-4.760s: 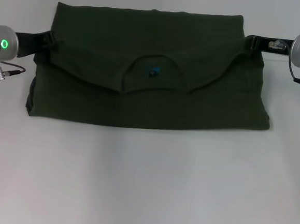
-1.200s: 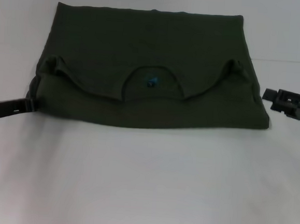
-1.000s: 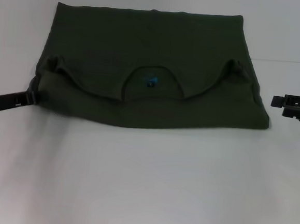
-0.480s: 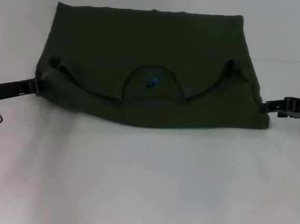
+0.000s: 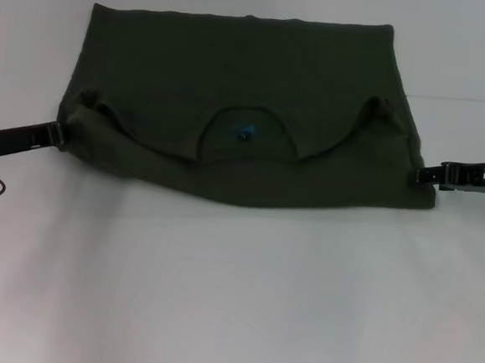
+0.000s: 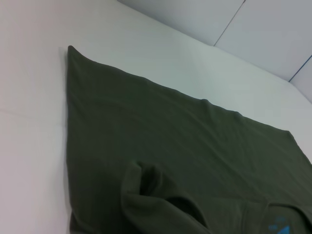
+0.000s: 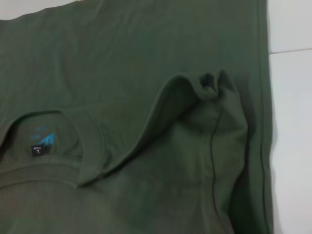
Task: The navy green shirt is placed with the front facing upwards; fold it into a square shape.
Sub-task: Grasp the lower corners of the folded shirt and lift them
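Shirt (image 5: 240, 106) looks soft and limp; we would pinch its near corners, where left gripper (image 5: 57, 135) and right gripper (image 5: 424, 174) touch it, left fingers closed, right finger state untellable.

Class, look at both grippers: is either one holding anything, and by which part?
The left one holds the shirt by its side edge; whether the right one holds anything cannot be told. The left gripper and right gripper meet the shirt's side edges.
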Controlling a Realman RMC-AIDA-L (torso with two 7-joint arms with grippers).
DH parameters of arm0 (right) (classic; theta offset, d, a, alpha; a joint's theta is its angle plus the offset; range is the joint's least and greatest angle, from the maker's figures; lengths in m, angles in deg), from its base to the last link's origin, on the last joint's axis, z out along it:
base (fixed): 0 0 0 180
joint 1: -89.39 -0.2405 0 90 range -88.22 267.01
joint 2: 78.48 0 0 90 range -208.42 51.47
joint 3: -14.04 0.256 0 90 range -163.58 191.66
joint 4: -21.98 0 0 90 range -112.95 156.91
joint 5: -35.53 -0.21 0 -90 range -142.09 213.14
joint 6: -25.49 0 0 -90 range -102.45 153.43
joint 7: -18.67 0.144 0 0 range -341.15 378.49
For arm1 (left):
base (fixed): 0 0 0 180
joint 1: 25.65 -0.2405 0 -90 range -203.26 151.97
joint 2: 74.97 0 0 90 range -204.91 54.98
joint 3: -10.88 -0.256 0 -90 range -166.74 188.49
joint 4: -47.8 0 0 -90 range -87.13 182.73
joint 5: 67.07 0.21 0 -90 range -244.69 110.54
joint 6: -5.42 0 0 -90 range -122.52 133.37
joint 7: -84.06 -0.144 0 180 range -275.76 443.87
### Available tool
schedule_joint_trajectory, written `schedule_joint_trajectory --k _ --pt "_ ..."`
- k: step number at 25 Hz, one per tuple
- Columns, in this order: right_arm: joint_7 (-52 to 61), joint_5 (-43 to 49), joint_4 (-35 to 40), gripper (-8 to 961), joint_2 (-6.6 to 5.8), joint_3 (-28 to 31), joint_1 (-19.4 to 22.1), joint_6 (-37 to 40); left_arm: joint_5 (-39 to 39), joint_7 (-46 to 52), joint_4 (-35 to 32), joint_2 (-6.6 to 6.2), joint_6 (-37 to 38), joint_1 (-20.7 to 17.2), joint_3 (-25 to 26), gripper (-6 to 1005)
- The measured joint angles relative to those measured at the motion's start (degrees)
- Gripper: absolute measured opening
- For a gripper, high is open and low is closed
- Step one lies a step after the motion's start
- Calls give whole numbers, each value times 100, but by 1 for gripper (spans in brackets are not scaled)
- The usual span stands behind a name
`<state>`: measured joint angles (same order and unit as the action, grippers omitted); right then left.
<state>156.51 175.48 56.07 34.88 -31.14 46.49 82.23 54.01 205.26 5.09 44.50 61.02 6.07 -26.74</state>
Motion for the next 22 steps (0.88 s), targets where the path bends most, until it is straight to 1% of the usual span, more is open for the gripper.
schedule_joint_trajectory --k 4,9,15,20,22 --pt "-38 3 -75 605 109 -84 -14 -270 0 0 0 17 -12 11 0 25" --pt "1 6 -306 597 137 -237 -99 -560 0 0 0 29 -14 17 0 26" --pt "39 -17 -276 587 165 -270 -142 -514 1 0 4 41 -15 14 0 26" --pt "41 -11 -271 349 168 -269 -142 -499 -3 0 4 42 -14 0 0 25" --pt "41 -13 -261 273 167 -249 -132 -483 -5 0 4 42 -2 -2 0 25"
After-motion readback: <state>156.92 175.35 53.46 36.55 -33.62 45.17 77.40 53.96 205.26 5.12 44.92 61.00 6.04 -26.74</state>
